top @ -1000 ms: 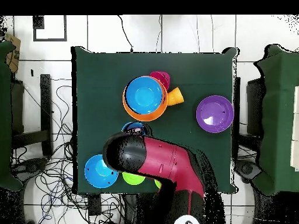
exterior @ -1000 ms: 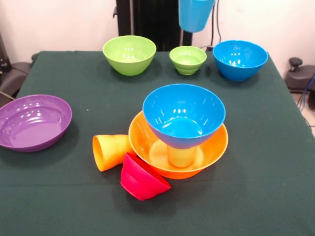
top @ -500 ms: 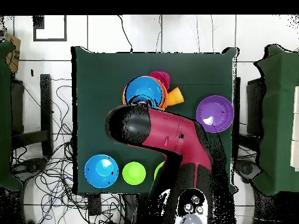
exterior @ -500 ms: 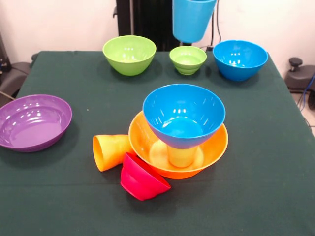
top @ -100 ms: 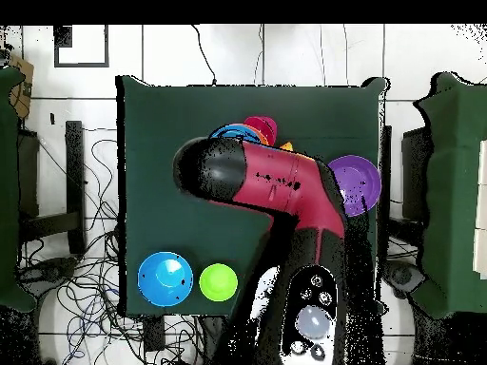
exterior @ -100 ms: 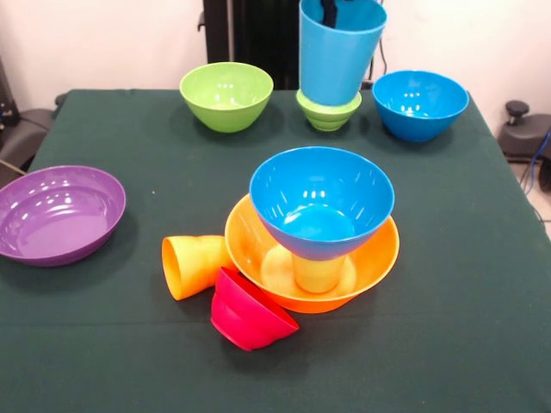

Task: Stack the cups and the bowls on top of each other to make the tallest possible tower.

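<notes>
A blue cup [exterior @ -100 ms: 338, 53] hangs upright in the air above the tower, in front of the small green bowl [exterior @ -100 ms: 329, 114]. My gripper [exterior @ -100 ms: 334, 10] reaches into its mouth from above and is shut on its rim. In the middle stands the tower: a big orange bowl [exterior @ -100 ms: 379, 251], a yellow cup [exterior @ -100 ms: 317, 274] inside it, and a blue bowl [exterior @ -100 ms: 321, 200] resting on that cup. An orange cup [exterior @ -100 ms: 194, 265] lies on its side against the orange bowl's left. A small red bowl [exterior @ -100 ms: 250, 311] leans tipped beside it. In the overhead view my arm [top @ -100 ms: 262, 181] covers most of the tower.
A wide purple bowl [exterior @ -100 ms: 56, 213] sits at the left edge. A large green bowl [exterior @ -100 ms: 225, 95] and a second blue bowl [exterior @ -100 ms: 420, 103] stand along the back. The overhead view also shows this blue bowl [top @ -100 ms: 165, 278] and the small green bowl [top @ -100 ms: 218, 282].
The blue cup has come forward in the gripper, now showing whole. In the overhead view the arm has swung from the back bowls to over the tower.
</notes>
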### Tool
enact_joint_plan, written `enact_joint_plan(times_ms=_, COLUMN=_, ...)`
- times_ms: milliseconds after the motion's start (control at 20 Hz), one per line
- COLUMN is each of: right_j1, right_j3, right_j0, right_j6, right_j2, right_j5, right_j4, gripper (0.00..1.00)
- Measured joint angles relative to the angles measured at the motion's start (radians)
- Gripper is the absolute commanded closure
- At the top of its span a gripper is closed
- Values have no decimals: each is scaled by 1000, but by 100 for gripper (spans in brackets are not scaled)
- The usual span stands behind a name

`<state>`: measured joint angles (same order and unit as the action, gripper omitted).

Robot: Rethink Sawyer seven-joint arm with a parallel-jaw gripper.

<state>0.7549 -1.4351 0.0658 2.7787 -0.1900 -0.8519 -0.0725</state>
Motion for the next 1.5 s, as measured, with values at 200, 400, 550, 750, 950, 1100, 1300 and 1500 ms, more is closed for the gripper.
enact_joint_plan(times_ms=200, right_j1=-46, right_j3=69, right_j0=-2, right_j6=0, right_j2=0, right_j5=-43, right_j4=0, gripper=100)
enact_joint_plan(times_ms=400, right_j1=-99, right_j3=138, right_j0=-2, right_j6=0, right_j2=0, right_j5=-64, right_j4=-1, gripper=100)
enact_joint_plan(times_ms=550, right_j1=-134, right_j3=180, right_j0=-2, right_j6=0, right_j2=-2, right_j5=-64, right_j4=-2, gripper=100)
enact_joint_plan(times_ms=750, right_j1=-175, right_j3=222, right_j0=-2, right_j6=0, right_j2=-5, right_j5=-64, right_j4=-1, gripper=100)
enact_joint_plan(times_ms=950, right_j1=-217, right_j3=262, right_j0=-2, right_j6=0, right_j2=-7, right_j5=-64, right_j4=-1, gripper=100)
enact_joint_plan(times_ms=1100, right_j1=-234, right_j3=275, right_j0=-2, right_j6=0, right_j2=-7, right_j5=-64, right_j4=-2, gripper=100)
enact_joint_plan(times_ms=1300, right_j1=-233, right_j3=252, right_j0=-2, right_j6=0, right_j2=-7, right_j5=-61, right_j4=-10, gripper=100)
enact_joint_plan(times_ms=1500, right_j1=-206, right_j3=188, right_j0=-2, right_j6=0, right_j2=-7, right_j5=-36, right_j4=-23, gripper=100)
